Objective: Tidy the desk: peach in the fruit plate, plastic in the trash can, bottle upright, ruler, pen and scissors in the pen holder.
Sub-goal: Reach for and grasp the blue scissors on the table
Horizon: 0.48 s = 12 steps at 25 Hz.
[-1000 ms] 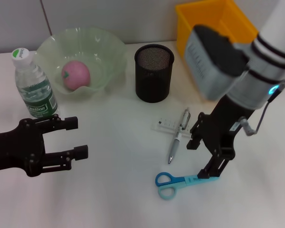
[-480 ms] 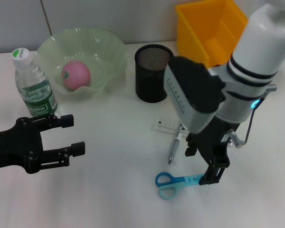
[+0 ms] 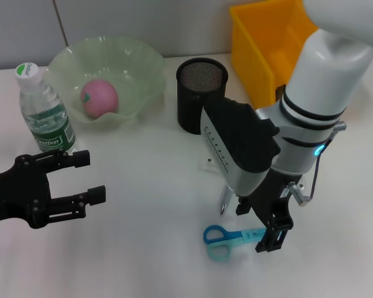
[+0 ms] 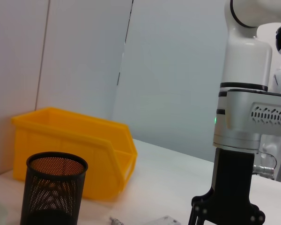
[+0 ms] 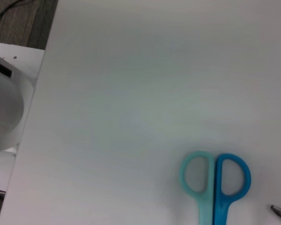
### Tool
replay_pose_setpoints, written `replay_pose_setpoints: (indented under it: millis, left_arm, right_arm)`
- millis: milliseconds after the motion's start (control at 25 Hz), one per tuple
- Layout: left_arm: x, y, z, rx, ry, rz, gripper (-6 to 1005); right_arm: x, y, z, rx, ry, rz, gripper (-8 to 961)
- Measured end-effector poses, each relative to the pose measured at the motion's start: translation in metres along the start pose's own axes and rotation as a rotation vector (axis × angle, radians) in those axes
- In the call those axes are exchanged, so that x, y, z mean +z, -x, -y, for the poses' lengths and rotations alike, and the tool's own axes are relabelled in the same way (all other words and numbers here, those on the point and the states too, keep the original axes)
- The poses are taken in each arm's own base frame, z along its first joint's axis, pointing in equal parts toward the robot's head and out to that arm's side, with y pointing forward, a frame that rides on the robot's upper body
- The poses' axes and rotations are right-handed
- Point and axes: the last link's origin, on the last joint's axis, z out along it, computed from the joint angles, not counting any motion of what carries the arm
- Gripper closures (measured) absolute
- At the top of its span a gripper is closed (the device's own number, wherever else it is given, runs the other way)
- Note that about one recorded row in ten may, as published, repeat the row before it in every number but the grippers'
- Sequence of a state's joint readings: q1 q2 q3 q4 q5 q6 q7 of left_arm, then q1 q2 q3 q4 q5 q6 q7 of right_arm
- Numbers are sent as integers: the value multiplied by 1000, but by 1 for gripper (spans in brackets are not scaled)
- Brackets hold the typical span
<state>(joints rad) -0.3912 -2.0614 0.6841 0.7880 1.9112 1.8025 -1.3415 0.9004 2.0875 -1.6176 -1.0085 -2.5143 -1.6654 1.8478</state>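
White desk (image 3: 143, 248) — right pincer (image 3: 258, 226) now lower over scissors (image 3: 227, 239).

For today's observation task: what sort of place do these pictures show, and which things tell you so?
Probably a lab mock-up of an office desk: a white table with a mesh pen holder, scissors and a yellow bin, worked by two robot arms against plain wall panels.

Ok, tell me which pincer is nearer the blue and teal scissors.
Right. The right pincer hangs directly over the blade end of the blue and teal plastic-handled scissors; the left pincer sits open, far across the table beside the bottle.
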Motion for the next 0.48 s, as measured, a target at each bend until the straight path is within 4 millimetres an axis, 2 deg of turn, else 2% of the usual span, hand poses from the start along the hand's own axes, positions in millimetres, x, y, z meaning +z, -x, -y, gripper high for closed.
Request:
replay_pose_setpoints:
  millis: [480]
  left_arm:
    - [-1, 5, -1, 2, -9, 4, 199]
  right_arm:
    - [7, 4, 2, 1, -5, 9, 325]
